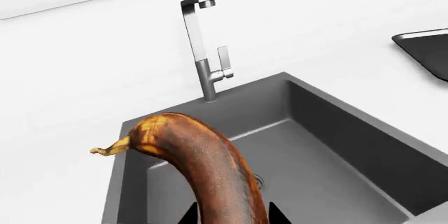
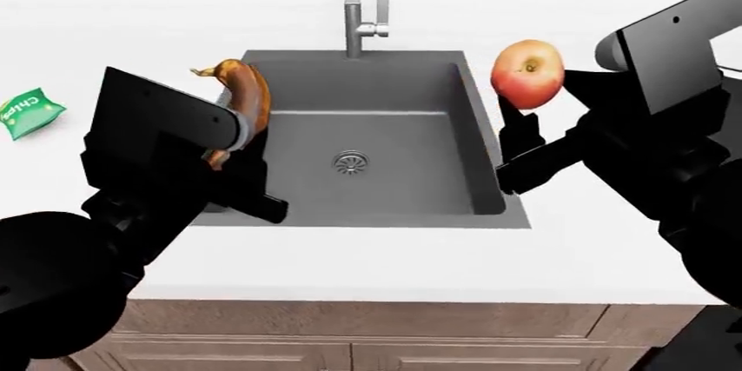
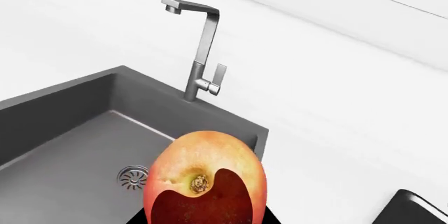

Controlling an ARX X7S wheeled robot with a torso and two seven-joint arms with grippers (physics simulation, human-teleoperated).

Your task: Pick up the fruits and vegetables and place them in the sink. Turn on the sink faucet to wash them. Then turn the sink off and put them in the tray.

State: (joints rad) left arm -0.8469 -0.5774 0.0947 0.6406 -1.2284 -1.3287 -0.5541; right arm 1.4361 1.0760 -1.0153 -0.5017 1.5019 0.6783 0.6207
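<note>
My left gripper [image 2: 238,141] is shut on the brown-orange banana [image 2: 247,97], held over the left rim of the dark grey sink [image 2: 290,76]; the banana [image 1: 210,166] rises between the fingertips in the left wrist view. The right gripper [image 2: 522,119] is shut on the red-and-yellow apple [image 2: 527,73], held above the sink's right rim; in the right wrist view the apple [image 3: 205,179] fills the jaws. A round drain [image 2: 351,162] sits in the basin floor. The silver sink faucet [image 2: 354,15] with its side lever [image 2: 380,10] stands behind the basin. A corner of the black tray [image 1: 428,51] shows right of the sink.
A small green chips bag [image 2: 29,112] lies on the white counter at far left. Wooden cabinet fronts [image 2: 347,336] run below the counter edge. A white wall rises behind the faucet.
</note>
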